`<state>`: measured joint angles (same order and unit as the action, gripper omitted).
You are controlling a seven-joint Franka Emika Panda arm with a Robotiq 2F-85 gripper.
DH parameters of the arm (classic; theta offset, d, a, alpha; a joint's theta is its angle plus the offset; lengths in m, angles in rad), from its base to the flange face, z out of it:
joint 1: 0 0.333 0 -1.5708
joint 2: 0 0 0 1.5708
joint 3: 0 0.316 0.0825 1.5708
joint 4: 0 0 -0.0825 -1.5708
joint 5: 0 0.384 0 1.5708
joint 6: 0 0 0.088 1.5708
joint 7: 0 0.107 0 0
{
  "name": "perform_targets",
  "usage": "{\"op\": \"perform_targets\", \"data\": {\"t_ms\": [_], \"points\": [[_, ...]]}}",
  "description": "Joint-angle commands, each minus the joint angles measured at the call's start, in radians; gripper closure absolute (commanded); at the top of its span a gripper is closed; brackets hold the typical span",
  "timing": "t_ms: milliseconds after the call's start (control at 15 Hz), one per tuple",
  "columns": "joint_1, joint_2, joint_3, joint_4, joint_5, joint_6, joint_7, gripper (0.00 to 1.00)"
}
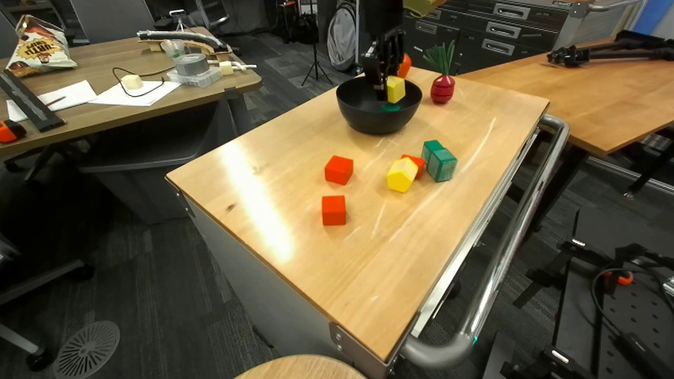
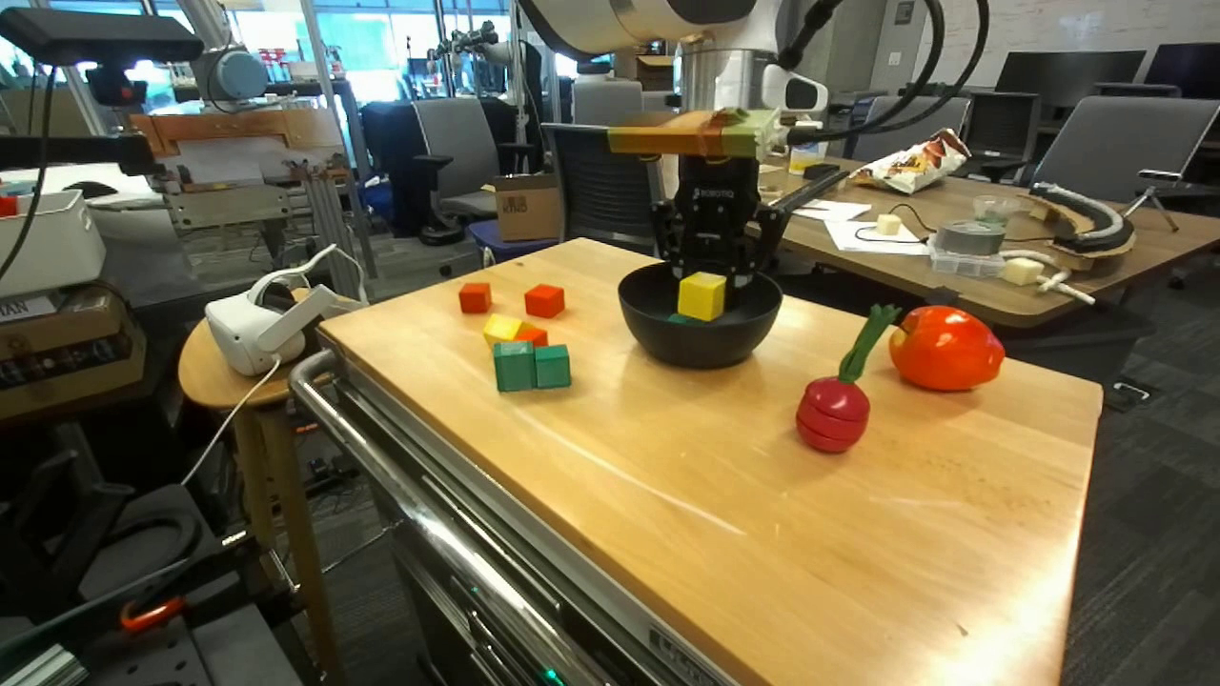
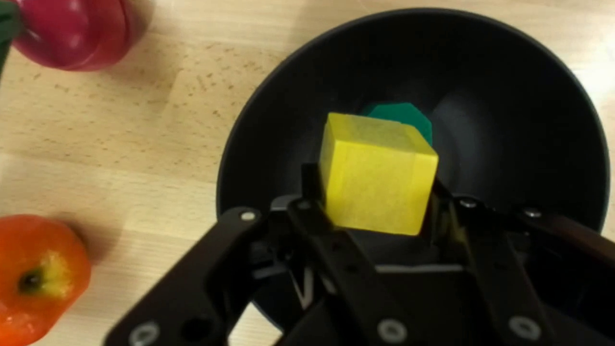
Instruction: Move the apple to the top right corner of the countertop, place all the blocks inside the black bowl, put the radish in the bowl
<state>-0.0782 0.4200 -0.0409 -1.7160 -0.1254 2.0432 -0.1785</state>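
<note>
A likely light, stiff yellow block (image 3: 379, 174) is pinched at its sides by the gripper (image 3: 375, 192), over the black bowl (image 2: 701, 345).

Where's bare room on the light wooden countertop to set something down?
The light wooden countertop is bare between the leafy dark-red radish and silver metal rail, and, in an exterior view, from the nearest red cube to the countertop's near corner. Crowded: the yellow, red and green cube cluster, and the matte black bowl, where the black gripper holds a yellow cube.

Arm (image 2: 620, 24): white, silver collar (image 2: 726, 81) | cables (image 2: 938, 43): black | end effector (image 3: 377, 190): black, white ROBOTIQ lettering (image 2: 714, 193), silver screws (image 3: 392, 330)
</note>
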Motion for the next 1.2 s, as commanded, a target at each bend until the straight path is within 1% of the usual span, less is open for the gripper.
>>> {"op": "perform_targets", "data": {"t_ms": [0,67,133,200,333,400,467,667,800,867,933,1000,1133], "points": [[-0.008,-0.068,0.016,-0.11,0.044,0.143,-0.009,0.78],[-0.006,-0.071,0.016,-0.123,0.049,0.172,-0.008,0.78],[-0.005,-0.077,0.019,-0.135,0.051,0.196,-0.011,0.39],[-0.005,-0.088,0.023,-0.146,0.056,0.215,-0.014,0.27],[-0.003,-0.135,0.042,-0.194,0.069,0.248,-0.05,0.14],[-0.001,-0.167,0.057,-0.223,0.081,0.259,-0.074,0.05],[-0.001,-0.193,0.071,-0.248,0.096,0.269,-0.1,0.01],[-0.001,-0.278,0.122,-0.325,0.186,0.285,-0.242,0.0],[0.013,-0.314,0.142,-0.355,0.234,0.265,-0.322,0.0],[0.025,-0.324,0.15,-0.364,0.248,0.255,-0.343,0.0],[0.038,-0.329,0.156,-0.371,0.257,0.247,-0.358,0.0],[0.058,-0.326,0.161,-0.371,0.241,0.241,-0.339,0.0],[0.103,-0.315,0.167,-0.37,0.166,0.243,-0.263,0.0]]}}
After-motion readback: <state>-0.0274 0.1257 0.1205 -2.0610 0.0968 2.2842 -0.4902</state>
